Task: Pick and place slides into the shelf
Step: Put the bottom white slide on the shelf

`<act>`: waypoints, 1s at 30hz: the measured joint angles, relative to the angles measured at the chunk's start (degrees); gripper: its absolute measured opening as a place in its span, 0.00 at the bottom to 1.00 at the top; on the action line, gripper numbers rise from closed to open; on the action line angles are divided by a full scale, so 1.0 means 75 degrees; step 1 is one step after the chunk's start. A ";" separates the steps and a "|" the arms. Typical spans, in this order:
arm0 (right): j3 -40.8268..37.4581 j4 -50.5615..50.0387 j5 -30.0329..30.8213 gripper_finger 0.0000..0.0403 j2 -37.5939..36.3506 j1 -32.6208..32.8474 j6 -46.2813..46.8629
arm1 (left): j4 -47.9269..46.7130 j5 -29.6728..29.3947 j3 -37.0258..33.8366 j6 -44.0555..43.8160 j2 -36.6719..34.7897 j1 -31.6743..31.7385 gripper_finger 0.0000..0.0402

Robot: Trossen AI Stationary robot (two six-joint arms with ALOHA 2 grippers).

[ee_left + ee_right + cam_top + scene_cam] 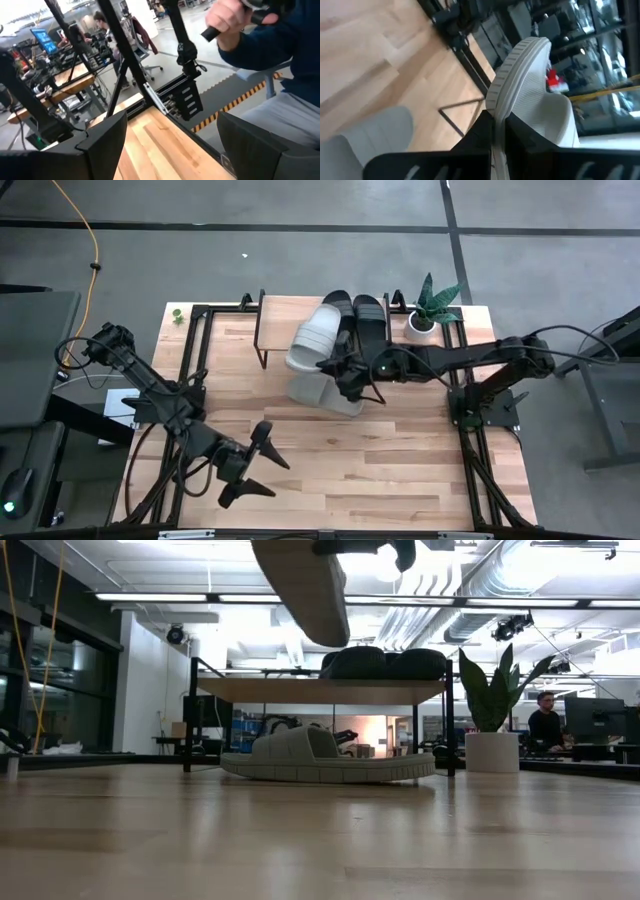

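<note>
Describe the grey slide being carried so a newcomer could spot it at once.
Find the shelf at the table's far edge, with two black slides on top. Beside them, lifted above the shelf, a light grey slide is pinched in the right claw. The other grey slide lies flat on the table.

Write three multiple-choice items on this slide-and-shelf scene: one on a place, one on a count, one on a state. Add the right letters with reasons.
1. Where does the grey slide on the table lie?
A. beside the shelf's front edge
B. on the shelf
C. beside the left gripper

2. How many black slides rest on the shelf?
A. none
B. two
C. four

3. What are the right gripper's fingers doing?
A. open, empty
B. shut on the raised grey slide
C. shut on the plant

Answers: 1 A, the low view shows it on the tabletop by the shelf; 2 B, the high view shows two side by side; 3 B, the right wrist view shows them pinching its edge.
</note>
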 joint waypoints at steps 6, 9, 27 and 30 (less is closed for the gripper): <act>0.0420 -0.0263 -0.0947 0.00 0.0003 -0.0307 0.0046 | -0.0102 -0.0028 0.0000 -0.0006 0.0015 0.0000 0.74; 0.0620 -0.0317 -0.1322 0.00 0.0003 -0.0414 -0.0019 | -0.0101 -0.0029 0.0000 -0.0006 0.0015 -0.0003 0.74; 0.0697 0.0052 -0.3438 0.00 0.0379 -0.1754 -0.0175 | -0.0215 -0.0055 0.0000 0.0020 0.0017 -0.0002 0.74; 0.0697 0.0262 -0.3855 0.00 0.0429 -0.2026 -0.0140 | -0.0222 -0.0052 0.0000 0.0023 0.0017 -0.0003 0.74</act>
